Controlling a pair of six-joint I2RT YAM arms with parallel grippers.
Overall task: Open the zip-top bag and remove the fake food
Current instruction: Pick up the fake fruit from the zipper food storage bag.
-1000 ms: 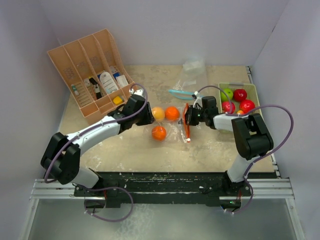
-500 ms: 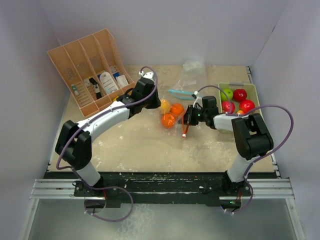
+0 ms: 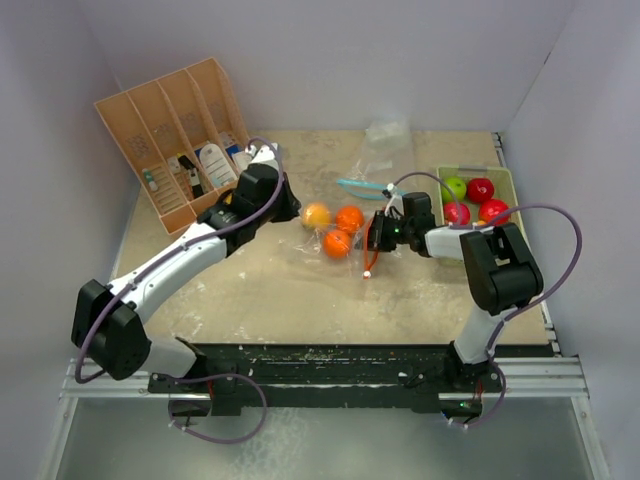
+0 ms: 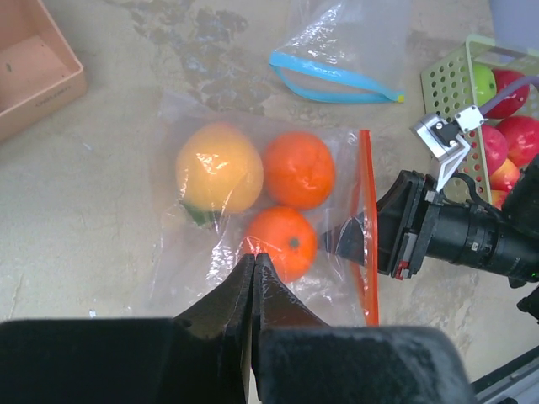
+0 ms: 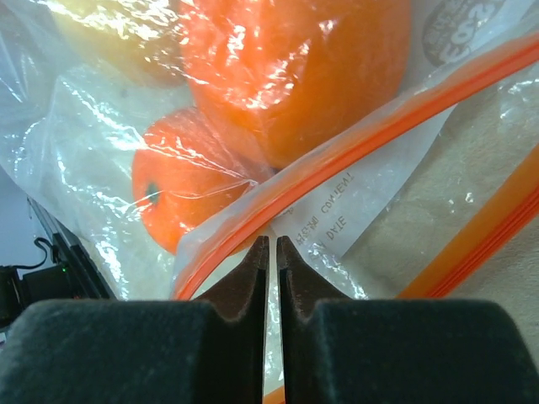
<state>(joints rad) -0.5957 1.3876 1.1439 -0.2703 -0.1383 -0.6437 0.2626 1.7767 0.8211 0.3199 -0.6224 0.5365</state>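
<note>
Zip bag [image 5: 328, 206]: mirrored print through the plastic, reads roughly "CONTENT" and "DATE". Round stamp [image 5: 459, 29] on it illegible. Packets [image 3: 215, 163] in rack [image 3: 130, 115]: unreadable.

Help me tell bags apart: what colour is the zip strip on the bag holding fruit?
Orange zip strip, clearest in left wrist view.

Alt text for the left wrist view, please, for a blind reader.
A clear zip-top bag with an orange seal lies on the table holding three toy fruits, one yellow-orange and two orange. The left jaws, shut, hover above it; the right jaws grip by the seal. Behind: a blue-sealed bag and a green tray of red and green fruits.
</note>
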